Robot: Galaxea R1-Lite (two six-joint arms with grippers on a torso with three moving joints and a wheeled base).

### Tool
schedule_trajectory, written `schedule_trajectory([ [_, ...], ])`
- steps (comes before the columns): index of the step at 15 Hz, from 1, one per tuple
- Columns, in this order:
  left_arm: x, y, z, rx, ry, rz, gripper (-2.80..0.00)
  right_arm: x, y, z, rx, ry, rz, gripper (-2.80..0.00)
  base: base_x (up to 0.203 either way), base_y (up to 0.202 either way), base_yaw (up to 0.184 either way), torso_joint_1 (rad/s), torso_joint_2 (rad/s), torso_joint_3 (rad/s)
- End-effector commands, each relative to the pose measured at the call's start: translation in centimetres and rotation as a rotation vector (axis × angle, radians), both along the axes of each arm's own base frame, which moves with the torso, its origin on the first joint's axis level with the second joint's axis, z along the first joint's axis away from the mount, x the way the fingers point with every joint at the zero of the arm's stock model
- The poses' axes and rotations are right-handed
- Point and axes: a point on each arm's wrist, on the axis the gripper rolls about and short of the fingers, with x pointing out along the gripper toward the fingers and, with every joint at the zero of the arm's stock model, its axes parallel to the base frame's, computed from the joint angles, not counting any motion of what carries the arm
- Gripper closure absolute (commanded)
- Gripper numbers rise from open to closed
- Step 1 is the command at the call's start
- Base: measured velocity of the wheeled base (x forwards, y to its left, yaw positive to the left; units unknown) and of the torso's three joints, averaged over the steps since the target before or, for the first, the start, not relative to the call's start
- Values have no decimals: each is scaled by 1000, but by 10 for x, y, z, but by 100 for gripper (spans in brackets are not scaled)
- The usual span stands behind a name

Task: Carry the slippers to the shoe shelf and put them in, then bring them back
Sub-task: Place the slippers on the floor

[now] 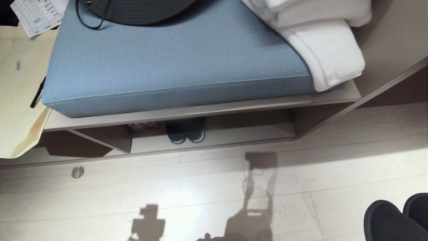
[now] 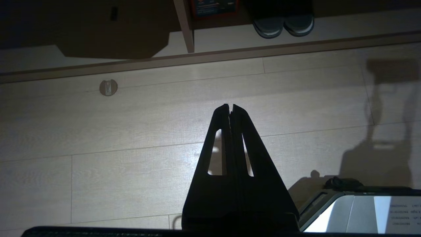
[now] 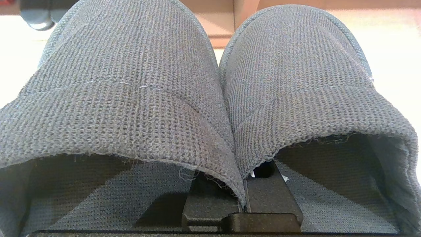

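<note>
The slippers [image 3: 131,85] are a dark grey knit pair that fills the right wrist view, side by side with toes pointing away. My right gripper [image 3: 245,200] is shut on their touching inner strap edges, and its fingertips are hidden under the fabric. In the head view the slippers [image 1: 394,217] show at the lower right, above the floor. The shoe shelf [image 1: 234,135] is the low pale cubby under the bench, with an upright divider [image 1: 113,140]. My left gripper [image 2: 230,106] hangs shut and empty over the floor, short of the shoe shelf [image 2: 345,23].
A chunkier dark pair with pale sole lines [image 1: 186,132] stands in the shelf beside a red box [image 1: 142,126]. The bench above carries a blue cushion [image 1: 174,60], white towels [image 1: 327,43] and a black hat [image 1: 140,10]. A round doorstop [image 1: 77,172] sits on the floor.
</note>
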Motion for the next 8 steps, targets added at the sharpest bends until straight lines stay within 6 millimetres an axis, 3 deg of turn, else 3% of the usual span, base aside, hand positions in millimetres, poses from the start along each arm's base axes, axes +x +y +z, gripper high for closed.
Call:
schedule_trajectory([
  [1, 0, 0, 0, 0, -1, 0, 0, 0, 0, 0, -1, 1, 1, 0, 0, 0, 0, 2, 2, 192],
  [8, 0, 0, 0, 0, 0, 0, 0, 0, 0, 0, -1, 1, 1, 0, 0, 0, 0, 3, 2, 203],
])
